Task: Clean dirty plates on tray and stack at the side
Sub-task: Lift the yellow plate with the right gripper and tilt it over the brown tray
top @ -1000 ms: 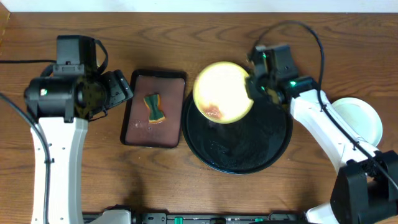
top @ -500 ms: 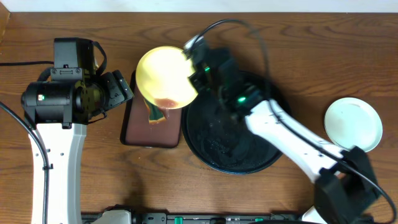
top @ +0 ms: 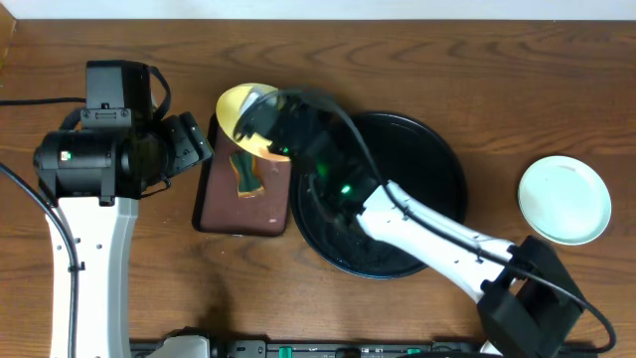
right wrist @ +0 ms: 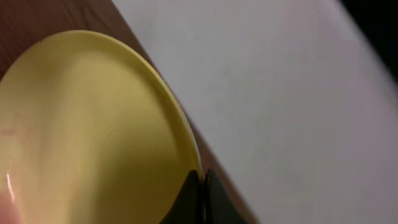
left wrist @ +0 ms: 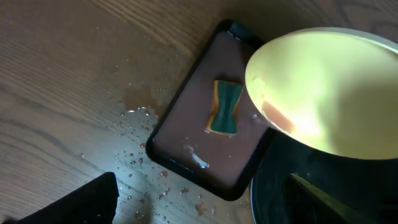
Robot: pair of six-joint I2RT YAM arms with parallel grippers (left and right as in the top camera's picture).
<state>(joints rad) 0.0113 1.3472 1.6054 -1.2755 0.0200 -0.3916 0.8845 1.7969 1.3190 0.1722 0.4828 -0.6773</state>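
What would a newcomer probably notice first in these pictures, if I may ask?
The yellow plate, tilted and smeared red-brown, is pinched at its rim by the right claw above the brown tray where a green sponge lies. Beside it the big black tray shows no plates, and one pale green plate sits on the table at far right.

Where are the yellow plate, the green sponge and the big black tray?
yellow plate (left wrist: 323, 93): left wrist view, on its bright inner face.
green sponge (left wrist: 225, 107): left wrist view, on its narrow middle.
black tray (top: 427, 164): overhead view, on a bare part of its floor.
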